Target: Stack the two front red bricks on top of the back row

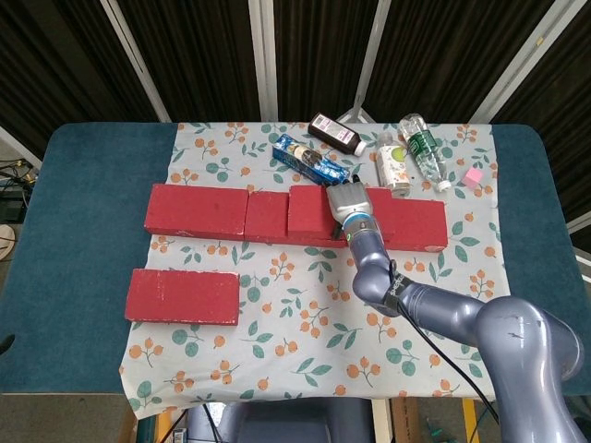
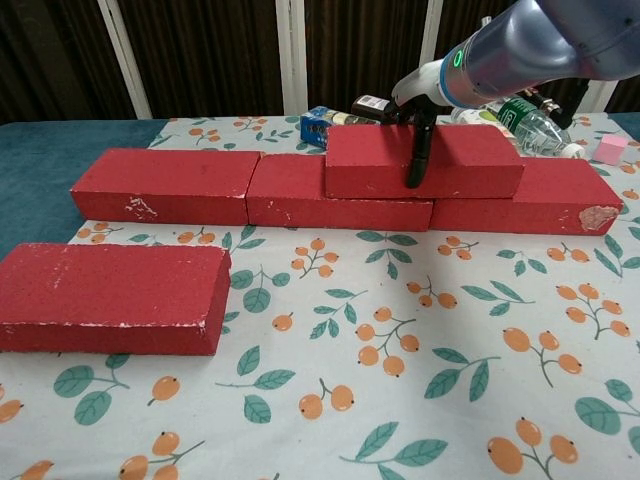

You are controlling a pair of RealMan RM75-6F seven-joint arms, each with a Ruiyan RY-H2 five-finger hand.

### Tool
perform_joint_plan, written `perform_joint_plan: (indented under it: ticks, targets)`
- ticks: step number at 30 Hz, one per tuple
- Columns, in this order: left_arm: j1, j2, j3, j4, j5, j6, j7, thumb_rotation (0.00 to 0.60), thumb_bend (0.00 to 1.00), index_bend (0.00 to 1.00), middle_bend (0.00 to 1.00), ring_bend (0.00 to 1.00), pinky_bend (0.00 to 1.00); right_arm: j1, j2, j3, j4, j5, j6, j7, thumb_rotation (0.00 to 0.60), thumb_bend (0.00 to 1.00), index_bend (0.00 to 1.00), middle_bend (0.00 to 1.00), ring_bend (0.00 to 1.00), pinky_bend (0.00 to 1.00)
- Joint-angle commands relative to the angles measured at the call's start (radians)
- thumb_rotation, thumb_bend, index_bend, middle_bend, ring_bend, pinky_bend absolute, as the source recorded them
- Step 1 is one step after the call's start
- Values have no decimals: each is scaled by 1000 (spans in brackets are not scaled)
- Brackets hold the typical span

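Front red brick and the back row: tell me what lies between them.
Nothing but bare floral cloth. In the chest view, a strip of printed fabric separates the front red brick from the back row; the head view shows the same gap.

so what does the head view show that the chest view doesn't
Only the head view shows the whole teal table and the full row of bottles, including the white bottle. The chest view more clearly shows the front faces of the bricks and a dark finger down the stacked brick's front. Both show the right hand on that brick, the back row, and the lone front brick.
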Motion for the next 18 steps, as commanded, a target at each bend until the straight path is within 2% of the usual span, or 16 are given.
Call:
perform_joint_plan:
  ticks: [1,11,18]
  targets:
    - [-1,0,0,1,-2,-1,1,600,0,61,0,0,109,1,-3,-4,5,-1,-1,4,600,196,272,330,358,0]
    - [-3,-3,2,2,-2,-3,8,600,0,61,0,0,109,5,-9,-16,13,-3,-6,12,600,196,272,324,336,0]
    - [-2,-2,2,1,-1,-1,7,600,0,61,0,0,109,7,-5,-15,6,-13,3,24,600,196,142,132,162,0]
